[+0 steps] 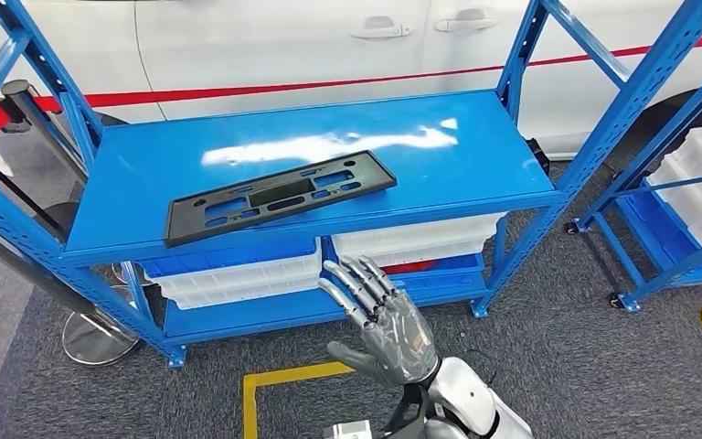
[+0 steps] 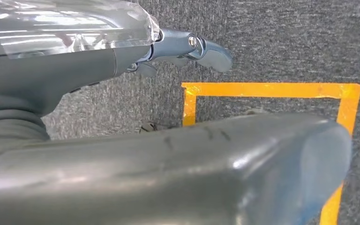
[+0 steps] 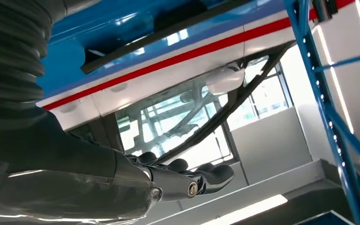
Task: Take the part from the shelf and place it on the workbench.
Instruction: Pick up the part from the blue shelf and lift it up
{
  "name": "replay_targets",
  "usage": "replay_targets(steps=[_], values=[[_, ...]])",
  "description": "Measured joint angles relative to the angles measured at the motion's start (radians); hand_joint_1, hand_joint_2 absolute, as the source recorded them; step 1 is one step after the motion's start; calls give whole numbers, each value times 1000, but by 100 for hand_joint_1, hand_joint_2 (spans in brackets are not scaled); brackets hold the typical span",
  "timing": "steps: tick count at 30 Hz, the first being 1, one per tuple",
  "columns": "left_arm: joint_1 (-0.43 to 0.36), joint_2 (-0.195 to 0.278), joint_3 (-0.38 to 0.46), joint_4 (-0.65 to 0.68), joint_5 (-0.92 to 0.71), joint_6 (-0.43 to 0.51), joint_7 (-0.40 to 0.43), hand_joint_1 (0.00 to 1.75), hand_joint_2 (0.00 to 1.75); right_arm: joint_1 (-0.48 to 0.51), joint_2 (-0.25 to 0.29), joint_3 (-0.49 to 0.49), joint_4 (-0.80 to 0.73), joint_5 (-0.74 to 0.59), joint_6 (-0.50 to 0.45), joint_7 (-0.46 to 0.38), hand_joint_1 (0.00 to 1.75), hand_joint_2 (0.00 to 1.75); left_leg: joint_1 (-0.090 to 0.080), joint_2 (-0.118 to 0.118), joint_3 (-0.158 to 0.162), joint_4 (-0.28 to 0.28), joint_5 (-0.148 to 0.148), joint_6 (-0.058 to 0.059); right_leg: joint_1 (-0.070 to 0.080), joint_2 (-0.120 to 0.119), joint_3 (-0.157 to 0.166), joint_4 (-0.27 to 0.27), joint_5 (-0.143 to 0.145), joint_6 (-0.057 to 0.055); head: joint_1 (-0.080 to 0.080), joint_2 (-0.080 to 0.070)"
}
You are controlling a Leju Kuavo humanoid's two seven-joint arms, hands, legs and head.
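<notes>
The part [image 1: 279, 196] lies flat on the blue shelf [image 1: 475, 155], left of centre. You're at the reach step: the right robot hand [image 1: 386, 327], spread and empty, hangs near, in front of the shelf edge. The left robot hand [image 2: 187, 47] looks empty, probably loose. No readable writing.

A: What's under the left hand [image 2: 122, 154]?
B: Grey carpet floor [image 2: 281, 42], with a yellow tape outline [image 2: 267, 90] marked on it, its corner near the centre and one run going off toward 3 o'clock.
A: And the hand itself?
B: The thick grey thumb lies across from 9 to 4 o'clock. The fingers [image 2: 206, 49] reach out toward 1 o'clock, holding nothing.
</notes>
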State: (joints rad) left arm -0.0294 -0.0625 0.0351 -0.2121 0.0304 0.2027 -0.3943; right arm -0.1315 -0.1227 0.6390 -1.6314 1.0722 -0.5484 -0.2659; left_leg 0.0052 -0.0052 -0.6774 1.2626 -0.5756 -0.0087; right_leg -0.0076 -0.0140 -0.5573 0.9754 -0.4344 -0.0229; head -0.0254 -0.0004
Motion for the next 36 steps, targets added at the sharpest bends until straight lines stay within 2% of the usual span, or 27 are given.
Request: replay_targets(steps=[1, 2, 4, 5, 6, 8, 10, 11, 12, 15, 16, 17, 18, 20, 21, 22, 24, 25, 26, 28, 30, 31, 32, 33, 34, 35, 36], values=[[-2, -2, 0, 0, 1, 1, 5, 0, 0, -8, 0, 16, 15, 26, -7, 19, 0, 175, 8, 1, -6, 8, 9, -9, -4, 1, 0, 3, -3, 5, 0, 0], [-3, -5, 0, 0, 4, 2, 10, 0, 0, -16, 1, 31, 30, 52, -14, 38, 0, 175, 16, 1, 7, -21, 35, -18, -8, 1, -1, 8, -6, 12, 0, 0], [-10, -11, 0, 0, 10, 3, 19, 0, 0, -30, 6, 53, 62, 102, -28, 73, 0, 175, 27, 1, 69, -146, 94, -32, -18, 2, -1, 22, -18, 30, 0, 0], [-14, -15, 0, 0, 12, 3, 23, 0, 0, -35, 10, 58, 74, 123, -33, 86, 0, 175, 28, -1, 94, -195, 106, -30, -20, 2, -3, 30, -26, 41, 0, 0], [-17, -19, 0, 0, 14, 4, 26, 0, 0, -39, 14, 60, 82, 140, -39, 94, 0, 175, 27, -4, 108, -223, 106, -22, -19, 2, -3, 35, -32, 51, -1, 0], [-20, -25, 0, 0, 18, 6, 33, 0, 0, -50, 25, 58, 103, 170, -50, 103, 0, 175, 23, -8, 111, -233, 97, 4, -18, 4, 0, 41, -30, 66, 0, 0], [-24, -31, 1, 0, 23, 11, 42, 0, 0, -70, 39, 52, 140, 204, -62, 113, 0, 175, 22, -7, 119, -234, 96, 23, -22, 6, -2, 56, -28, 76, 0, 0], [-27, -36, 1, 0, 26, 13, 48, 0, 0, -80, 47, 46, 163, 223, -68, 118, 0, 175, 21, -6, 125, -235, 94, 29, -23, 6, -16, 82, -40, 78, 0, 0], [-32, -40, 1, 0, 29, 15, 54, 0, 0, -91, 56, 39, 187, 242, -75, 123, 0, 175, 20, -6, 130, -235, 93, 35, -23, 6, -42, 127, -59, 79, 1, 0], [-41, -52, 2, 0, 36, 21, 72, 0, 0, -116, 83, 15, 262, 291, -97, 132, 0, 175, 10, -8, 142, -236, 80, 46, -16, 7, -166, 308, -120, 76, 1, 0], [-43, -56, 2, 0, 39, 23, 79, 0, 0, -122, 92, 7, 288, 306, -103, 133, 0, 175, 5, -10, 150, -236, 74, 48, -11, 7, -193, 328, -117, 70, 1, 0], [-44, -59, 2, 0, 42, 26, 85, 0, 0, -127, 100, 0, 312, 321, -109, 133, 0, 175, 0, -11, 160, -236, 66, 50, -6, 8, -200, 310, -97, 61, 1, 0], [-46, -62, 3, 0, 46, 29, 92, 0, 0, -133, 107, -7, 333, 336, -116, 134, 0, 175, -6, -13, 173, -236, 57, 51, 2, 9, -192, 260, -62, 47, 1, 0], [-48, -72, 3, 0, 51, 34, 102, 0, 0, -145, 119, -18, 368, 361, -130, 136, 0, 175, -13, -14, 195, -240, 38, 52, 24, 15, -159, 131, 31, 7, -1, 0], [-52, -77, 3, 1, 52, 35, 106, 0, 0, -149, 125, -23, 382, 370, -136, 137, 0, 175, -14, -16, 204, -245, 31, 51, 33, 19, -145, 85, 60, -9, -2, 0], [-55, -81, 4, 1, 53, 36, 109, 0, 0, -152, 128, -26, 393, 377, -140, 137, 0, 175, -14, -17, 215, -250, 28, 48, 40, 22, -135, 57, 76, -21, -2, 0], [-60, -85, 4, 1, 54, 36, 113, 0, 0, -158, 137, -31, 407, 383, -143, 138, 0, 175, -14, -17, 224, -242, 43, 36, 39, 24, -109, 31, 68, -31, -2, 0], [-61, -86, 4, 1, 54, 37, 114, 0, 0, -162, 141, -33, 412, 384, -144, 138, 0, 175, -15, -15, 219, -217, 58, 31, 35, 24, -90, 18, 65, -32, -1, 0], [-63, -86, 4, 1, 54, 37, 115, 0, 0, -166, 146, -34, 417, 384, -145, 138, 0, 175, -15, -12, 197, -173, 73, 26, 30, 23, -71, 8, 60, -33, -1, 0], [-66, -86, 4, 1, 54, 37, 115, 0, 0, -172, 154, -37, 426, 384, -146, 138, 0, 175, -11, -8, 127, -58, 65, 18, 22, 21, -38, -3, 43, -26, 0, 0], [-66, -86, 4, 1, 54, 37, 115, 0, 0, -173, 159, -37, 435, 385, -147, 138, 0, 175, -2, -5, 50, 19, -9, 4, 15, 20, -12, -4, 19, -19, 0, 0], [-64, -86, 4, 1, 54, 38, 116, 0, 0, -172, 160, -37, 440, 385, -147, 138, 0, 175, 3, -4, 24, 25, -48, -3, 12, 21, 3, -3, 6, -15, -1, 0], [-62, -85, 4, 1, 55, 39, 116, 0, 0, -172, 161, -37, 445, 383, -147, 137, 0, 175, 6, -2, 9, 6, -67, -9, 8, 23, 19, -3, -7, -10, -1, 0], [-60, -84, 4, 2, 55, 41, 116, 0, 0, -172, 162, -37, 450, 380, -147, 135, 0, 175, 10, -1, 5, -35, -55, -15, 5, 24, 36, -2, -21, -5, -1, 0], [-59, -83, 4, 2, 56, 45, 116, 0, 0, -173, 165, -37, 458, 374, -147, 132, 0, 175, 14, 1, 9, -94, -5, -20, 2, 24, 50, 0, -35, 2, -1, 0], [-57, -83, 4, 2, 57, 49, 117, 0, 0, -175, 168, -37, 468, 366, -147, 129, 0, 175, 18, 6, 14, -156, 64, -23, 0, 23, 63, 7, -51, 8, -1, 0], [-57, -82, 5, 3, 59, 52, 118, 0, 0, -179, 172, -37, 480, 356, -148, 124, 0, 175, 19, 12, 19, -200, 123, -20, 0, 24, 73, 12, -67, 16, 0, 0]])
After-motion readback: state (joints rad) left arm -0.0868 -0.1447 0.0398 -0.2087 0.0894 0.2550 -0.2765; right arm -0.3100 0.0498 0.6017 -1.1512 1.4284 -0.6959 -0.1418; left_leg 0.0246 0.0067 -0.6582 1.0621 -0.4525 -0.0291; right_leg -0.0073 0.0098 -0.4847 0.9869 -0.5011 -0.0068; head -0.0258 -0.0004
